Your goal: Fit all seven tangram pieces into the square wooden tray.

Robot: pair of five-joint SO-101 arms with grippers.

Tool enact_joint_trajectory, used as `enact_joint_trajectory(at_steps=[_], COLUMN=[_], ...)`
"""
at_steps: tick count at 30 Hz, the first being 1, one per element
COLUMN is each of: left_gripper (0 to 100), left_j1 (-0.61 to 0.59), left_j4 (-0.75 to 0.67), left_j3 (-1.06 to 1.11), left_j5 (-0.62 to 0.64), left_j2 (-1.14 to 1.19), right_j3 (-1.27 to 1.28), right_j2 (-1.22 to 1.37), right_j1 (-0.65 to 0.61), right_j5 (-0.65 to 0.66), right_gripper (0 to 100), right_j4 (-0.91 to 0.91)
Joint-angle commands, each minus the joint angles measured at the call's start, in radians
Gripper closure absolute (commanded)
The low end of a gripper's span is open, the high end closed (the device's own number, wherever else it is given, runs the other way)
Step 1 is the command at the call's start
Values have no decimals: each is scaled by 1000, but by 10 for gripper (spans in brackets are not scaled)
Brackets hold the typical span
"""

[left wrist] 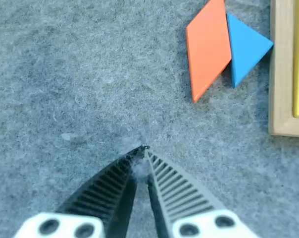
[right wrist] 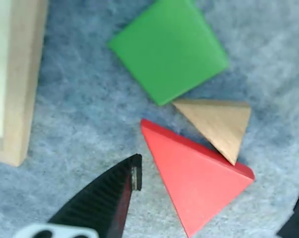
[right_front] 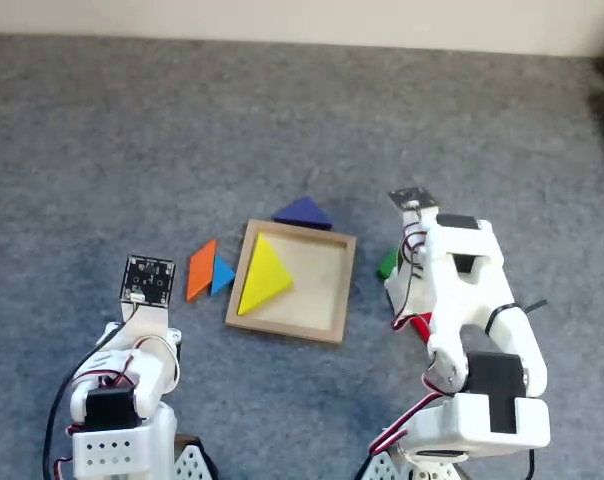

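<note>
The square wooden tray (right_front: 334, 290) lies mid-table with a yellow triangle (right_front: 262, 275) inside it. A dark blue triangle (right_front: 304, 212) rests just beyond its far edge. An orange parallelogram (left wrist: 206, 47) and a light blue triangle (left wrist: 246, 47) touch each other beside the tray rim (left wrist: 280, 74). My left gripper (left wrist: 144, 148) is shut and empty, low over bare carpet short of those two. On the tray's other side lie a green square (right wrist: 169, 49), a plain wood triangle (right wrist: 216, 121) and a red triangle (right wrist: 199, 181). My right gripper (right wrist: 219, 186) is open, its fingers either side of the red triangle.
Grey carpet covers the whole table. The right arm's body (right_front: 462, 290) hides most of the green square (right_front: 387, 264) and red triangle (right_front: 414, 325) from above. The tray's corner (right wrist: 18, 99) lies close to the right gripper's dark finger (right wrist: 110, 198).
</note>
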Motion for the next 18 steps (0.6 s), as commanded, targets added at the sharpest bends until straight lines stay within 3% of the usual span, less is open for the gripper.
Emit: enact_joint_trajectory(at_steps=[1, 9, 18], left_gripper=[993, 993, 993], left_j1=[-1, -1, -1], left_j4=[3, 3, 3], left_j3=[7, 7, 7], left_j5=[-3, -3, -3], left_j2=[-1, -1, -1], right_j3=[-56, -13, -7], right_j2=[-7, 71, 113], right_j1=[-28, -36, -31], right_j5=[21, 21, 14], right_gripper=[548, 548, 548], right_j4=[-8, -117, -116])
